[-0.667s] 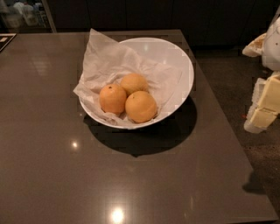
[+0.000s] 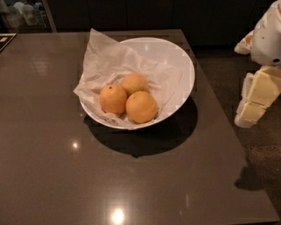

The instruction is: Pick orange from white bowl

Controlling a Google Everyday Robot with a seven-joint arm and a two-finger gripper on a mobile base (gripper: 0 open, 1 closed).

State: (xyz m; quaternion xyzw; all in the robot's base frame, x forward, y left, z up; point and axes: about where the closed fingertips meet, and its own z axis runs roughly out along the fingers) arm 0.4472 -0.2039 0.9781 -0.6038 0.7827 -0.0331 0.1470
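A dark, glossy counter [image 2: 57, 176] fills most of the view. Two small glints of ceiling light shine on its near part. Behind it stands a row of dark cabinets [image 2: 131, 13], and to the right, past the counter's edge, lies a speckled floor [image 2: 263, 149].

The white bowl [image 2: 186, 61] sits near the middle of the counter, tilted so its far rim stands higher than its near one, and it throws a deep shadow toward the viewer. Crumpled white paper [image 2: 107, 61] lines it and spills over the left rim. Three fruits lie together in the low front part of the bowl. The orange [image 2: 141, 107] is the front right one, touching both the redder orange [image 2: 113, 99] on its left and the paler orange [image 2: 134, 83] behind it.

The gripper [image 2: 252, 105] hangs at the right edge of the view, off the counter and above the floor, well apart from the bowl. The orange lies to its left, with the bowl's right wall and a strip of bare counter between them. The gripper shows only as pale, blocky shapes, partly cut off by the edge, but the jaws are released; nothing is seen in them.

The top left corner holds some blurred shelves [image 2: 22, 15] whose contents cannot be made out.
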